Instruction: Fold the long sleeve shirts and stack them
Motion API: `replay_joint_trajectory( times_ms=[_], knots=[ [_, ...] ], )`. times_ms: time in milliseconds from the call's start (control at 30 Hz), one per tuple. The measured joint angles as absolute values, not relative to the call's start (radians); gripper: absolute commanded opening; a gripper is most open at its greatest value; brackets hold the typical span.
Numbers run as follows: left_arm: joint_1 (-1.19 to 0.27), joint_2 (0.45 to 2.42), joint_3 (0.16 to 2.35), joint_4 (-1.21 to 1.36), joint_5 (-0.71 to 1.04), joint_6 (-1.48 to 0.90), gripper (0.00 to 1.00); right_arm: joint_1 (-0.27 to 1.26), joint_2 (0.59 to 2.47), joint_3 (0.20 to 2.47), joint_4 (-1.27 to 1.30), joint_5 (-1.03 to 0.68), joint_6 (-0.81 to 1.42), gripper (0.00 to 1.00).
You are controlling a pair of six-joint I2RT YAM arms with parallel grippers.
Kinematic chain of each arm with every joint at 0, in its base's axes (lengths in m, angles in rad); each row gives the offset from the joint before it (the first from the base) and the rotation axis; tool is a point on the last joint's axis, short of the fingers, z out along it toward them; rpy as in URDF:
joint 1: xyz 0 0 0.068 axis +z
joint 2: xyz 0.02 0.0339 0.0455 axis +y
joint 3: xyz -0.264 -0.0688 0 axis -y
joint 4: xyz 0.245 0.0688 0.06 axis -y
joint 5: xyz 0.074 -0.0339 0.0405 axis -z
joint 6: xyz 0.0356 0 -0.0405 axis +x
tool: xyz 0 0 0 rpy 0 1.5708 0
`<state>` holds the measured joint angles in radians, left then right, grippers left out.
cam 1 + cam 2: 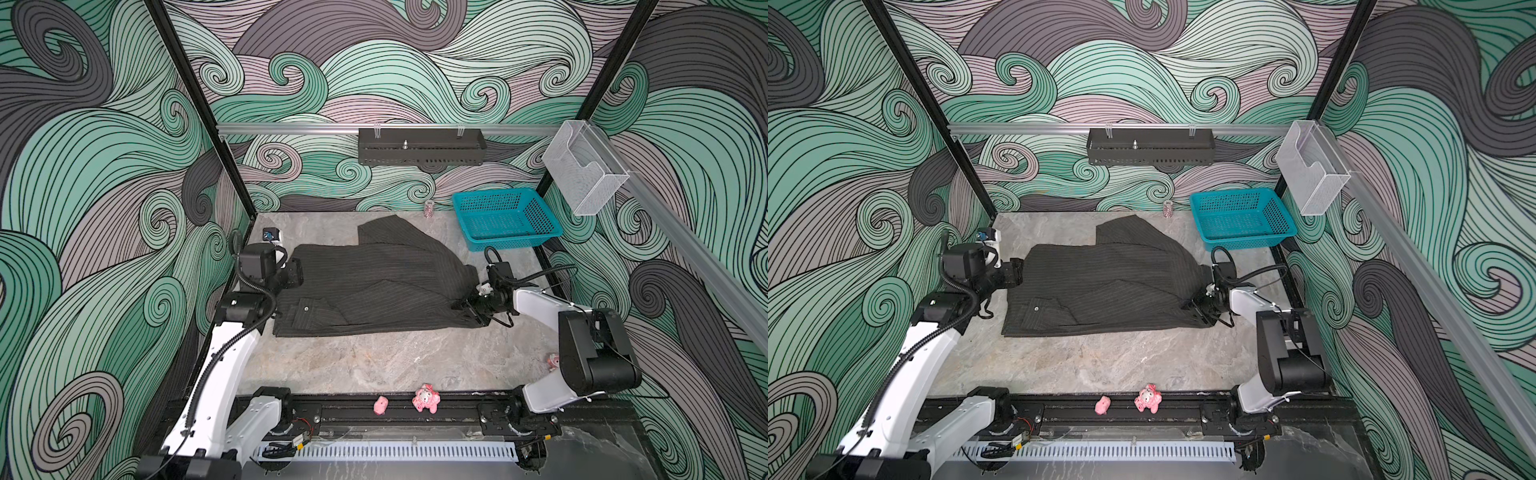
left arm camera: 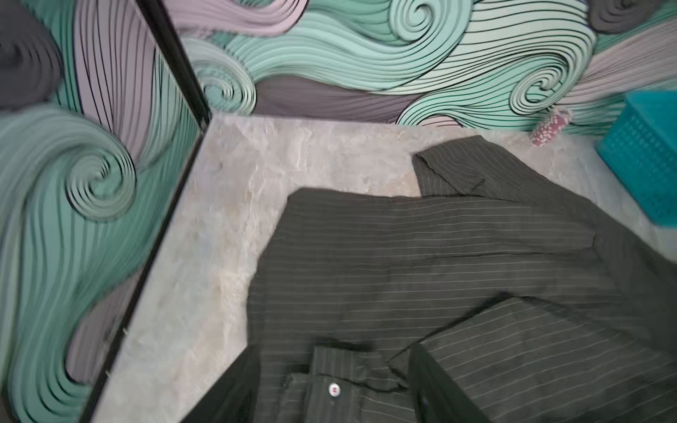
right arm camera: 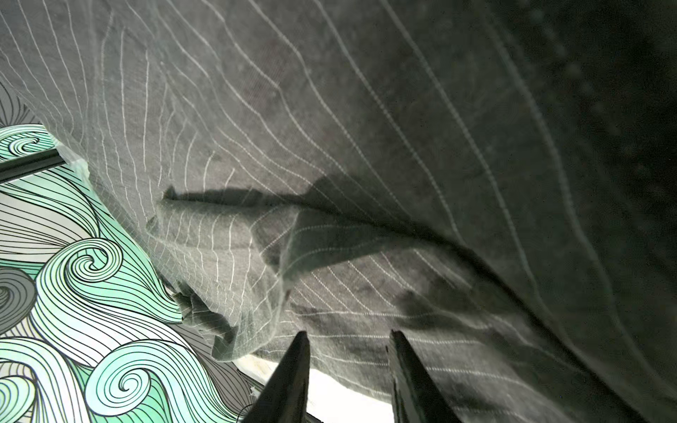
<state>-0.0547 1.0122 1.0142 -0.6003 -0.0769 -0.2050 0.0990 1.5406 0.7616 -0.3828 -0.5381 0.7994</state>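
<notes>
Black fingers (image 2: 234, 392) of the left gripper (image 2: 333, 353) stand spread and released over a buttoned flap at the nine-o'clock edge of the dark pinstriped shirt (image 1: 374, 282), and nothing is pinched between them. The right gripper (image 3: 348, 333) has its tips parted too, held low over the four-o'clock hem. Cloth lies beneath them, but I see no fold clamped. Around both, the shirt lies partly folded on the grey marbled table (image 1: 374, 365), with one flap poking toward twelve and a teal basket (image 1: 505, 216) at two o'clock. My worry is the right gripper: pulling away now could snag that loose hem, drag the layers and spoil the fold.
</notes>
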Motion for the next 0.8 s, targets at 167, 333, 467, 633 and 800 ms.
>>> replay_joint_trajectory(
  times_ms=[167,333,467,633,800],
  knots=[
    [-0.044,1.142,0.962,-0.723,-0.025,-0.442,0.74,0.099,1.489,0.767,-0.432,-0.527,0.777,0.49],
    [0.004,1.194,0.872,-0.772,0.03,-0.58,0.77,0.099,1.439,0.797,-0.487,-0.514,0.751,0.52],
    [0.056,1.207,0.81,-0.76,0.07,-0.652,0.75,0.099,1.42,0.819,-0.502,-0.51,0.738,0.52],
    [0.123,1.251,0.719,-0.707,0.171,-0.724,0.69,0.099,1.42,0.826,-0.517,-0.511,0.733,0.52],
    [0.144,1.274,0.627,-0.601,0.258,-0.797,0.67,0.099,1.42,0.827,-0.528,-0.511,0.73,0.52]
  ],
)
